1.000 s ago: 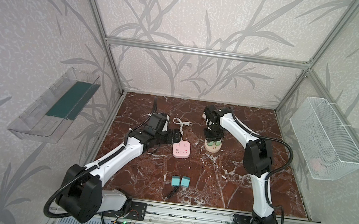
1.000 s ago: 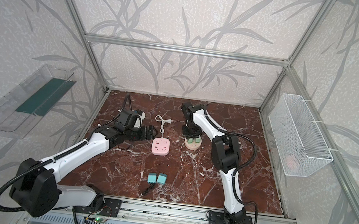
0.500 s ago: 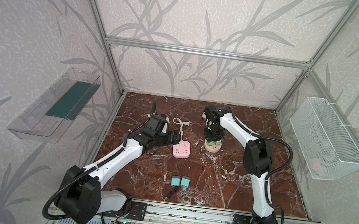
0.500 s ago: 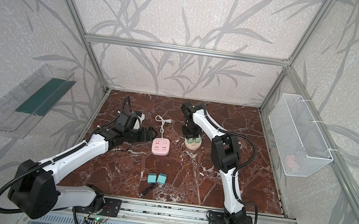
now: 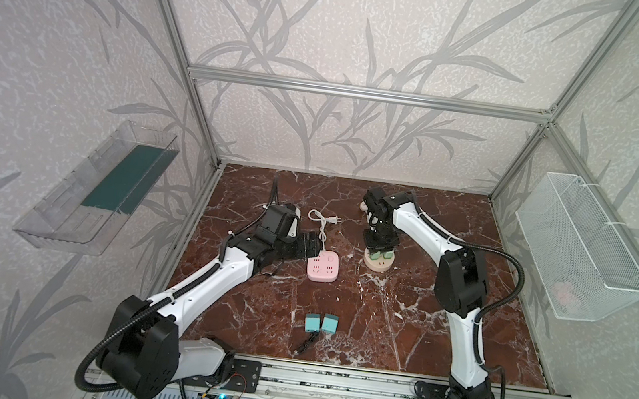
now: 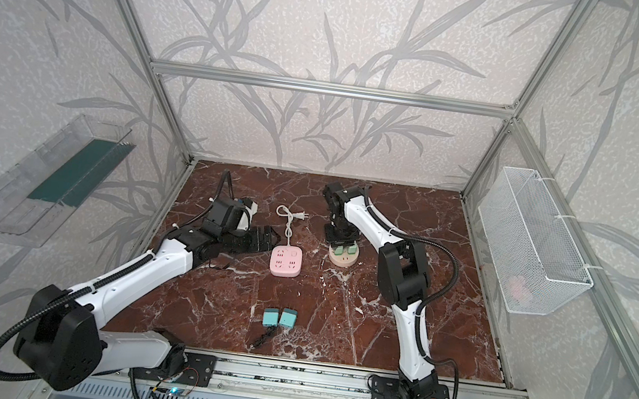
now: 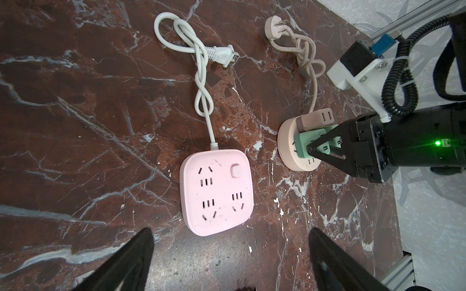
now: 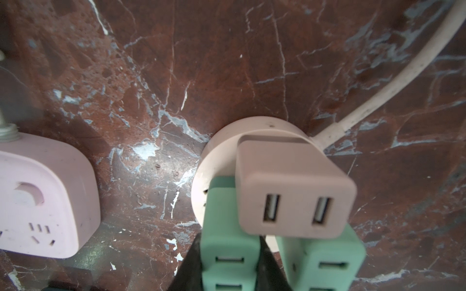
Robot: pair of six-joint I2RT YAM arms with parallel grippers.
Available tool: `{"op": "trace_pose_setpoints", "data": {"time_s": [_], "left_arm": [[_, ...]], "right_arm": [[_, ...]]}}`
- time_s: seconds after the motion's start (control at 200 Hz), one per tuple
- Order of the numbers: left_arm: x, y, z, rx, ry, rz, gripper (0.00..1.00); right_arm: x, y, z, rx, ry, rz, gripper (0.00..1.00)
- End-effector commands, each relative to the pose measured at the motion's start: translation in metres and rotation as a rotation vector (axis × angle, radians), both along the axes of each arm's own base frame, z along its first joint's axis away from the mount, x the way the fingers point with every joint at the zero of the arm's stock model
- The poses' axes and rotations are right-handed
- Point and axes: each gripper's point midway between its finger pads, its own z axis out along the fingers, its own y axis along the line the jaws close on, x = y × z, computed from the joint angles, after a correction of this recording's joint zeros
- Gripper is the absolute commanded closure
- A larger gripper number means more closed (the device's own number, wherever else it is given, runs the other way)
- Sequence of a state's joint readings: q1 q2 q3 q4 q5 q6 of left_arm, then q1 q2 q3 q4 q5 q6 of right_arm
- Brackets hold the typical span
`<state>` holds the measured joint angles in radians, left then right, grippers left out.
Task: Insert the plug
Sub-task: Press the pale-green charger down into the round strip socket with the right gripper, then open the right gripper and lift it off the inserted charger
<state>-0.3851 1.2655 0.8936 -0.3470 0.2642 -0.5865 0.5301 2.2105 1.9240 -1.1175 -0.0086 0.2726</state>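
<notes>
My right gripper [image 5: 379,251] points down over a round beige socket base [image 5: 378,263] and is shut on a green plug [image 8: 229,241]. Its black fingers [image 8: 267,262] press both sides of this plug. The plug stands on the base's face [image 7: 287,151], and how deep its pins sit is hidden. A second green plug [image 8: 322,257] and a beige USB adapter [image 8: 290,191] stand on the same base. My left gripper [image 7: 229,230] is open and empty, well above the table at the edge of a pink power strip [image 7: 216,191].
Two teal plugs [image 5: 311,322] [image 5: 330,323] lie near the front with a short black cable. The pink strip's white cord and two-pin plug [image 7: 228,56] lie behind it. The beige base's knotted cord and round plug [image 7: 274,26] lie further back. Wall bins hang at both sides.
</notes>
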Motion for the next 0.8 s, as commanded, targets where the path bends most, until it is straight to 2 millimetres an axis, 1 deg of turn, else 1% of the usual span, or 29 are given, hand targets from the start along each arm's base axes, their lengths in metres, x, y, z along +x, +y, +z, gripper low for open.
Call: {"op": "trace_pose_setpoints", "data": {"time_s": [0.0, 0.14, 0.32, 0.43, 0.625, 0.69, 0.75, 0.795], "left_arm": [[-0.002, 0.001, 0.012, -0.019, -0.020, 0.004, 0.06], [-0.003, 0.001, 0.013, -0.020, -0.023, 0.007, 0.06], [-0.004, 0.001, 0.014, -0.023, -0.026, 0.006, 0.06], [-0.004, 0.002, 0.014, -0.023, -0.024, 0.006, 0.06], [-0.007, 0.003, 0.008, -0.011, -0.007, 0.004, 0.06], [-0.008, 0.002, 0.006, -0.007, 0.003, 0.001, 0.06], [-0.010, 0.002, 0.002, 0.000, 0.017, -0.001, 0.06], [-0.010, 0.003, -0.001, 0.005, 0.025, -0.002, 0.06]], "right_arm": [[0.004, -0.009, -0.006, -0.015, -0.010, -0.026, 0.76], [0.005, -0.006, 0.010, 0.016, -0.041, -0.031, 0.68], [0.004, -0.006, 0.025, 0.036, -0.078, -0.038, 0.52], [0.001, -0.005, 0.034, 0.061, -0.092, -0.042, 0.49], [-0.012, 0.002, 0.059, 0.127, -0.148, -0.028, 0.49], [-0.020, 0.004, 0.065, 0.152, -0.159, -0.023, 0.54], [-0.029, 0.009, 0.068, 0.183, -0.166, -0.017, 0.63], [-0.036, 0.014, 0.070, 0.210, -0.173, -0.013, 0.64]]}}
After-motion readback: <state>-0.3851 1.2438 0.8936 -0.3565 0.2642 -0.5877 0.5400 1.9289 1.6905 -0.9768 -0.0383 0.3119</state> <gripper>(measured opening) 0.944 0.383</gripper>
